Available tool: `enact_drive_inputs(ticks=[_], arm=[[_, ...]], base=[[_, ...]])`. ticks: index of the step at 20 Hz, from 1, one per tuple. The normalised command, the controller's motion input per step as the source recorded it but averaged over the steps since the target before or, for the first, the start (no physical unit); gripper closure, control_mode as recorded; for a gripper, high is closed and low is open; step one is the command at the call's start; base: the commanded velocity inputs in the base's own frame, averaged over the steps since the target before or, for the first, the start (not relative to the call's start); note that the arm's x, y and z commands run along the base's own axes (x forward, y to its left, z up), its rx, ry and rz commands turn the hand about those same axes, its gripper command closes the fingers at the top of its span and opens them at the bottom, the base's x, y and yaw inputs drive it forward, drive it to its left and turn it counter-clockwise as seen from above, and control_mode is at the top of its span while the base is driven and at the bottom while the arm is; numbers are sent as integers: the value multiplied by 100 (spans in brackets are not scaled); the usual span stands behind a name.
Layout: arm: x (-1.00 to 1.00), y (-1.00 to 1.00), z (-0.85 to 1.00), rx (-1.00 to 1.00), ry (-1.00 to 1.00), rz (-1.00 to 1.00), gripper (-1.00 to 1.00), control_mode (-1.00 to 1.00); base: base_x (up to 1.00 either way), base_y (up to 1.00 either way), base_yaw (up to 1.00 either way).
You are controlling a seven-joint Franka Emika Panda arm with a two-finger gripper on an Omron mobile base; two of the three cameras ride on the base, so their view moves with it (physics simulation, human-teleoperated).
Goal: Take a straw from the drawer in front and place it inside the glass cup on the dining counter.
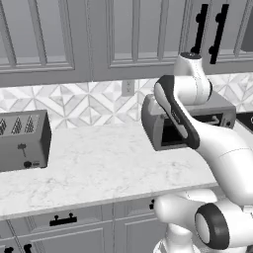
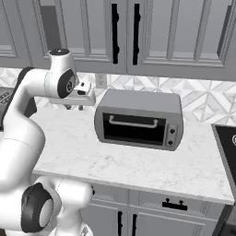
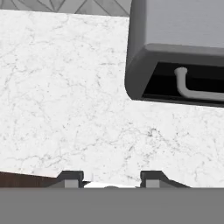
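Barely begun, I judge: the two-finger gripper (image 3: 111,177), jaws part open and empty, hovers over the white marble worktop (image 3: 65,109) at lower frame, beside the grey toaster oven (image 3: 183,39), straw unfetched.

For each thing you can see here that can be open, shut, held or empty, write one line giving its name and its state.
Toaster oven: door shut.
Toaster: slots empty.
Upper cabinet doors: shut.
Lower drawer: shut.
Gripper: jaws apart, holding nothing, above the marble worktop.

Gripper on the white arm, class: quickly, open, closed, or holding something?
Gripper: open, dark fingertips apart with nothing between them, above the white marble worktop.
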Motion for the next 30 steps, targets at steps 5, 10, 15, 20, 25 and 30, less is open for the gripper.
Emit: enact_drive_inputs(ticks=[5,10,15,20,25,30], arm=[[0,0,0,0,0,0,-100,100],[0,0,0,0,0,0,-100,100],[0,0,0,0,0,0,-100,100],[0,0,0,0,0,0,-100,100],[0,0,0,0,0,0,-100,100],[0,0,0,0,0,0,-100,100]], base=[[-43,1,-1],[-96,15,-4],[-21,60,-43],[0,69,-66],[0,74,-64],[0,79,-62]])
